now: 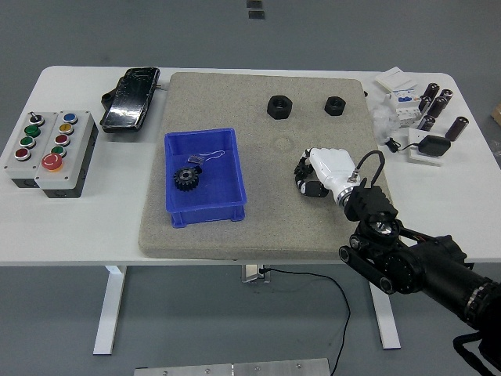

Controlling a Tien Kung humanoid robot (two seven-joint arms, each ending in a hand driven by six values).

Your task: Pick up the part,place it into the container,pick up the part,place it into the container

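Note:
A black gear (pixel 185 179) lies inside the blue bin (pixel 230 174) on the left part of the tan foam mat (pixel 258 227). Two black hex nuts, a larger one (pixel 279 106) and a smaller one (pixel 335 104), sit at the mat's far edge. My right hand (pixel 307 177), white-backed with black fingers, hovers low over the mat to the right of the bin. Its fingers are loosely bent and hold nothing. The left arm is out of view.
A button box (pixel 48 150) stands at the table's left. A black device (pixel 131 98) lies at the back left. Cylinders (pixel 438 106), white boxes (pixel 395 81) and a black adapter (pixel 433 145) crowd the right back corner.

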